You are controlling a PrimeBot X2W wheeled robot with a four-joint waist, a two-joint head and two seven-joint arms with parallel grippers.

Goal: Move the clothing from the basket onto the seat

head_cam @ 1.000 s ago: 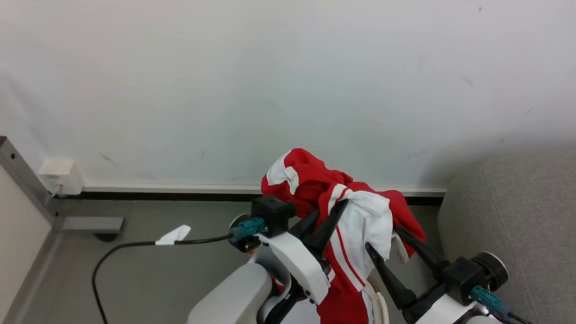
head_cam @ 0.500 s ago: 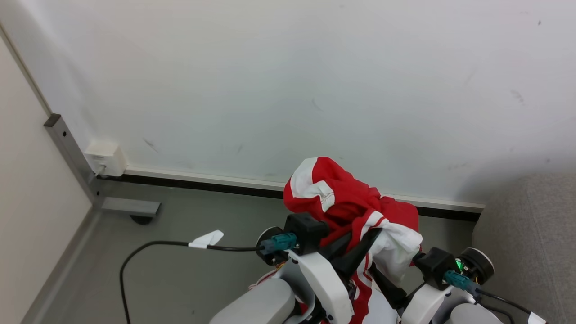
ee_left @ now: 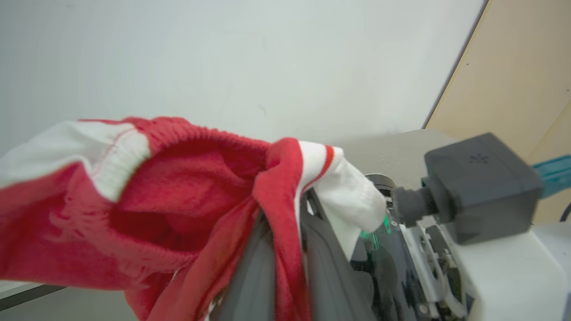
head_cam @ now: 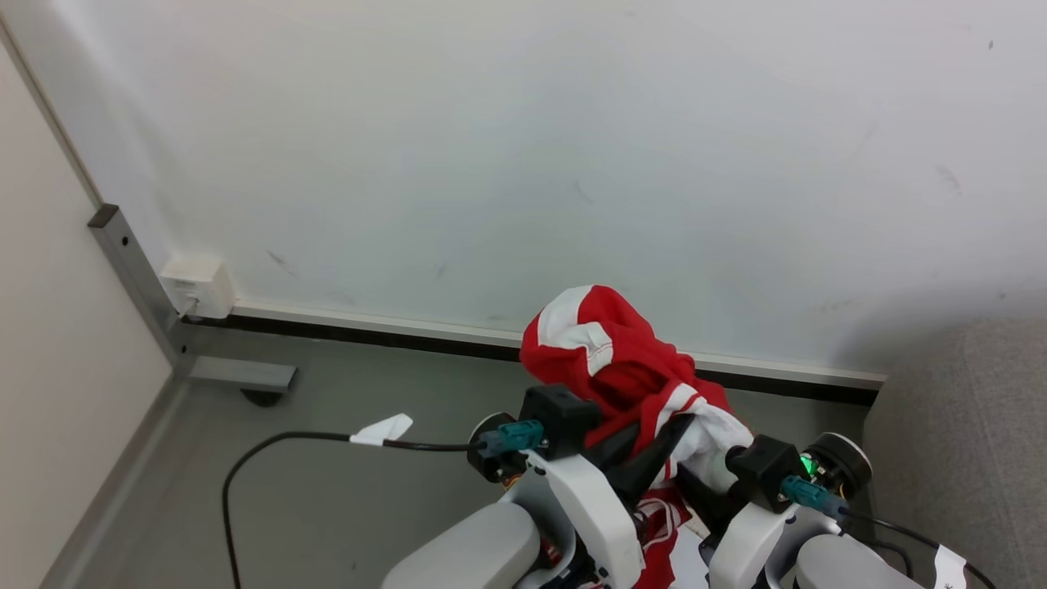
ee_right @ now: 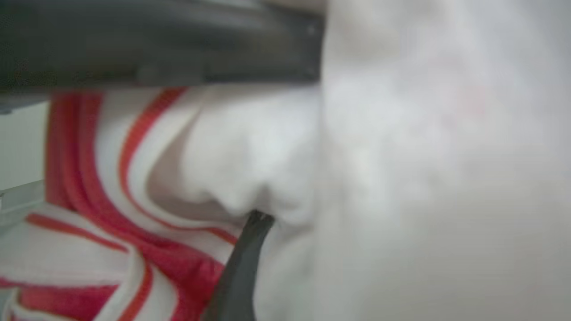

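The clothing (head_cam: 622, 364), red with white stripes and panels, hangs bunched in the air in front of the wall. My left gripper (head_cam: 654, 438) is shut on it: in the left wrist view a red-and-white fold (ee_left: 285, 196) runs down between its two dark fingers (ee_left: 332, 272). My right gripper (head_cam: 710, 484) is pushed into the white part of the cloth from the right. In the right wrist view one dark finger (ee_right: 241, 267) leans to the middle with white cloth (ee_right: 250, 151) bunched at its tip; the other finger is hidden. The grey seat (head_cam: 965, 442) lies at the right edge. The basket is mostly out of view.
A black cable with a white tag (head_cam: 380, 429) trails over the grey floor (head_cam: 327, 507) to my left wrist. A white socket box (head_cam: 196, 286) and a grey metal post (head_cam: 135, 282) stand at the left wall corner. The white wall (head_cam: 523, 164) is close ahead.
The head camera has shifted. My right gripper has moved in against the white cloth and its jaws have narrowed from wide open. The left gripper keeps its hold on the clothing.
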